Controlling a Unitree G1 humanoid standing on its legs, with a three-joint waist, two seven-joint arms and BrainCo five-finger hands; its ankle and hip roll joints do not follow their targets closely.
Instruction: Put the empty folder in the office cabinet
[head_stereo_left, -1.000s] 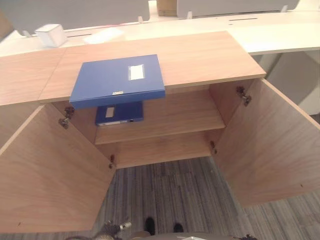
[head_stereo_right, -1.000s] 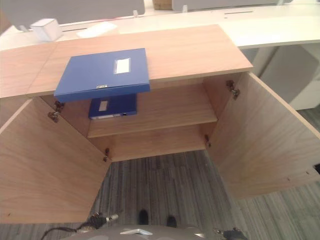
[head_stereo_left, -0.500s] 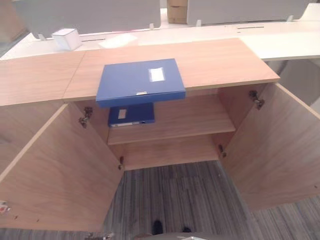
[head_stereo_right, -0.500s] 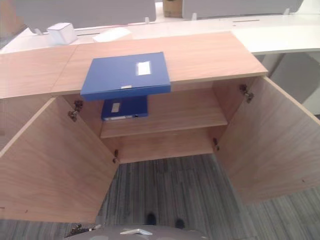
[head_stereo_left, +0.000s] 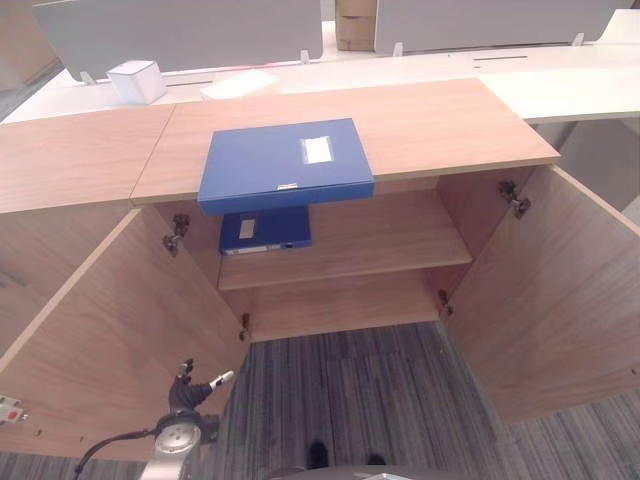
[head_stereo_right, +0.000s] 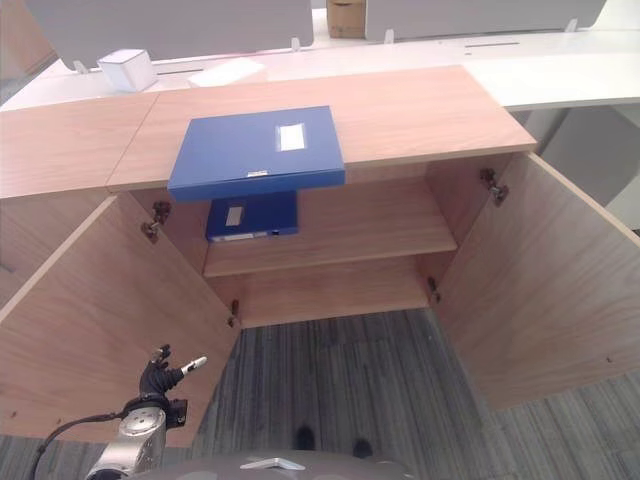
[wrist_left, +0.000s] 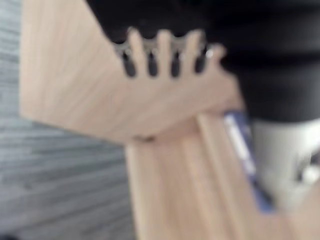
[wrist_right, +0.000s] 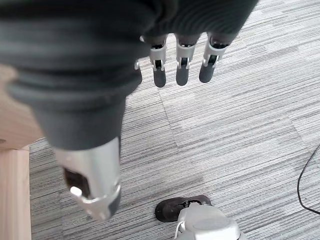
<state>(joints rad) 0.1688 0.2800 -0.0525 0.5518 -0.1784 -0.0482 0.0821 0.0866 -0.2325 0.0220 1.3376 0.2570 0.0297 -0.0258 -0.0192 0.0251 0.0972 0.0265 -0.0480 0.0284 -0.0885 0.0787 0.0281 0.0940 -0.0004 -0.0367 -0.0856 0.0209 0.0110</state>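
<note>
White box (head_stereo_left: 134, 80) on the pale desk (head_stereo_left: 560, 80) behind; grey striped carpet (head_stereo_left: 370, 400) below.

The cabinet (head_stereo_left: 350, 120) is finished in matt light wood grain; the blue folder (head_stereo_left: 285, 165) looks smooth plastic; the floor (head_stereo_left: 360, 400) is covered in ribbed grey carpet.

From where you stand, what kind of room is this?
Most likely an office. A low wooden cabinet stands open with a blue folder on top and another blue folder on its shelf, white desks with grey divider panels behind it, and striped grey carpet underfoot.
</note>
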